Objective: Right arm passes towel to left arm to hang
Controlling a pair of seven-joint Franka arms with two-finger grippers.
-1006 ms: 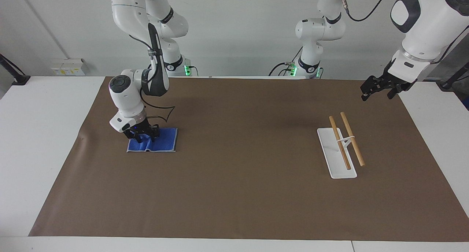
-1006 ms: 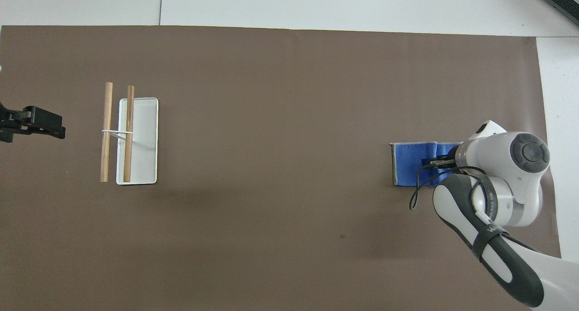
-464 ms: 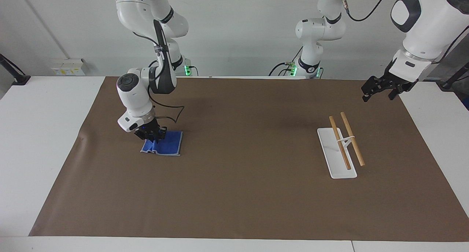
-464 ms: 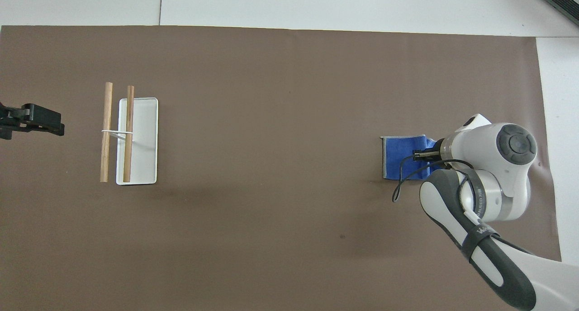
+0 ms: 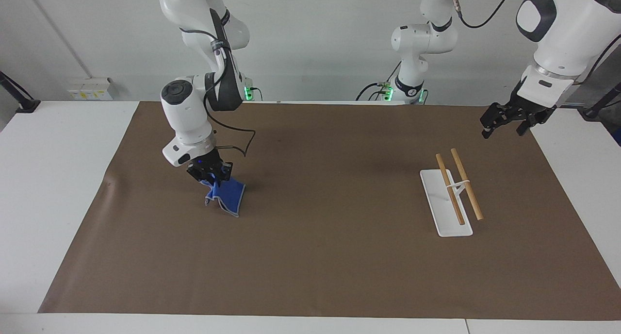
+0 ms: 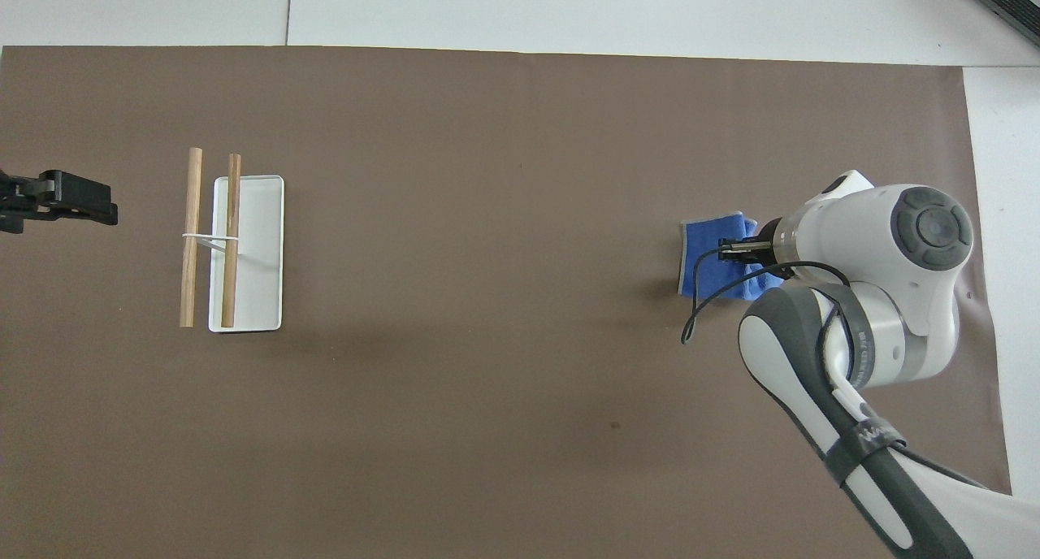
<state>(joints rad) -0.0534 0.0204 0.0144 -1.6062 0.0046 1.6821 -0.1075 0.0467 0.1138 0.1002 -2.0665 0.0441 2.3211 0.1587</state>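
Right claw clamped on small royal-blue cloth towel, lifted near the tabletop's right-arm end, left claw spread wide, empty, white rectangular rack tray holding only its wooden rods

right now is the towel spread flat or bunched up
Bunched up: the towel hangs crumpled from the shut right gripper, only its lower edge near the brown mat.

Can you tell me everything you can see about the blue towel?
The towel is a small royal-blue cloth with a thin pale grey edge, and it looks soft. The right gripper is shut on its top edge, so it hangs bunched and folded at the right arm's end of the brown mat. Whether its lowest corner touches the mat cannot be told.
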